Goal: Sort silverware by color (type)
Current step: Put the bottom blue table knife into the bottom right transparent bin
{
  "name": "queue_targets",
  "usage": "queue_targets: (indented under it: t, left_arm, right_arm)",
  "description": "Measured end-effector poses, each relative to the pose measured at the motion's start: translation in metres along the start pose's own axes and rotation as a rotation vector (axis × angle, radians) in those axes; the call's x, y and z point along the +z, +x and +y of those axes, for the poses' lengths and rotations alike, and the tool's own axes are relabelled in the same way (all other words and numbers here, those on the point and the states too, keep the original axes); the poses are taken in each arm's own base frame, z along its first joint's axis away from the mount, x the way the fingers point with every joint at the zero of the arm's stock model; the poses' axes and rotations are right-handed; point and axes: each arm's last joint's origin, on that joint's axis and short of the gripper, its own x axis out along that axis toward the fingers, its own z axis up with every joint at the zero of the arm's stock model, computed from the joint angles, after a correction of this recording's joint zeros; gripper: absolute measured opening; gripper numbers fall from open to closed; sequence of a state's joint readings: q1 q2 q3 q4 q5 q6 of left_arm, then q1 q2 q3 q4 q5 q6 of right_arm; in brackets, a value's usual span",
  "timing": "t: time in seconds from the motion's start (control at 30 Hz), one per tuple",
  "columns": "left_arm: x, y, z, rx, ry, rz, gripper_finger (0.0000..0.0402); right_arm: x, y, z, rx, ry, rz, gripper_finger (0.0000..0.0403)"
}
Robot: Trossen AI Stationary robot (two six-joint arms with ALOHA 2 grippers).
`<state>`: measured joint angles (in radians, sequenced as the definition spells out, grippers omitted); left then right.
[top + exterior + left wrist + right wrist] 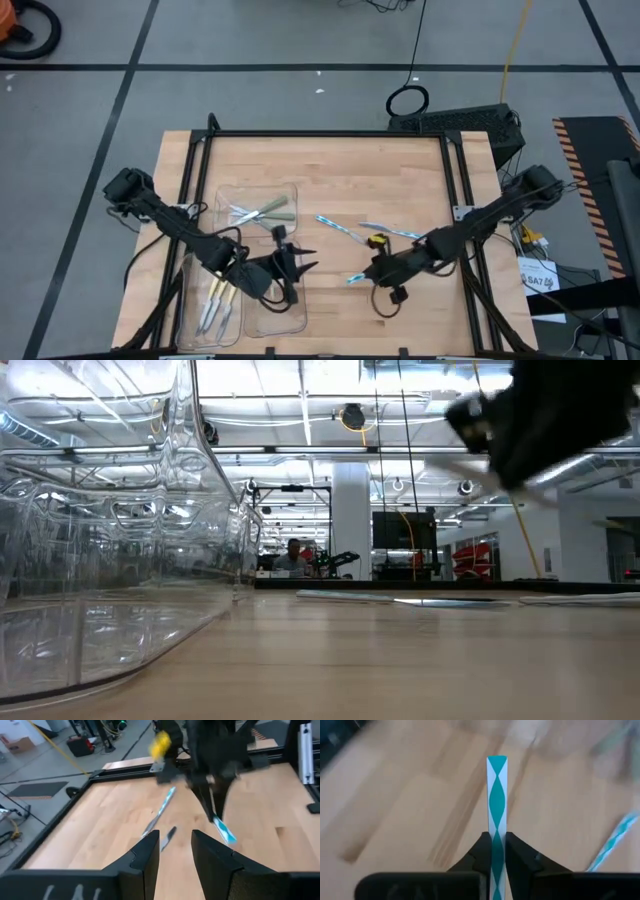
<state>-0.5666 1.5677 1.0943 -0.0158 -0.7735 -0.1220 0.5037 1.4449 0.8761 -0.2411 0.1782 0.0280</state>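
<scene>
My right gripper [374,272] hangs over the table's middle, shut on a light-blue patterned utensil [496,790]; the left wrist view shows that utensil [222,827] too. Two more blue utensils [335,228] [392,231] lie flat on the wood farther back. My left gripper [175,842] is open with nothing between its fingers, and it points at the right gripper from over the near middle tray [275,310]. Green utensils [270,209] lie in the far tray, and yellow ones [215,300] in the near left tray. My right gripper pinches the blue utensil's patterned handle [496,836] between its two fingers. The fingers slant down from the table's right side, and the handle runs on past the fingertips in line with them. The utensil is lifted clear of the table [480,468].
Three clear plastic trays stand on the table's left half: a far one [228,192], a near left one [187,320] and a near middle one. The black frame rails [330,134] edge the table. Bare wood lies between the two grippers and along the near right.
</scene>
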Motion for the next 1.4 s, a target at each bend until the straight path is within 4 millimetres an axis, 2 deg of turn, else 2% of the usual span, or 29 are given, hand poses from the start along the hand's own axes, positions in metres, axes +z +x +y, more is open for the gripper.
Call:
queue_targets:
  t: [0.23,0.4,0.57,0.73,0.93,1.13,1.4]
  left_arm:
    - [0.005,0.003,0.002,-0.038,-0.048,-0.033,0.0122]
    - [0.014,0.002,0.001,-0.047,-0.068,-0.104,0.0122]
    - [0.017,0.004,-0.002,-0.049,-0.059,-0.150,0.0122]
    - [0.015,0.013,-0.015,-0.048,0.010,-0.223,0.0125]
    - [0.016,0.027,-0.026,-0.021,0.049,-0.329,0.0175]
    - [0.042,0.037,-0.042,-0.028,0.065,-0.315,0.0246]
    - [0.075,0.071,-0.079,-0.034,0.127,-0.234,0.0259]
  right_arm:
    - [0.020,-0.052,0.012,0.022,-0.080,-0.272,0.0026]
    - [0.032,-0.075,0.030,0.028,-0.160,-0.465,0.0026]
    - [0.042,-0.086,0.042,-0.008,-0.203,-0.609,0.0026]
    - [0.049,-0.094,0.047,-0.088,-0.210,-0.701,0.0026]
    - [0.058,-0.105,0.047,-0.207,-0.222,-0.814,0.0026]
    - [0.065,-0.109,0.044,-0.243,-0.214,-0.896,0.0026]
    - [0.065,-0.106,0.045,-0.241,-0.219,-0.887,0.0026]
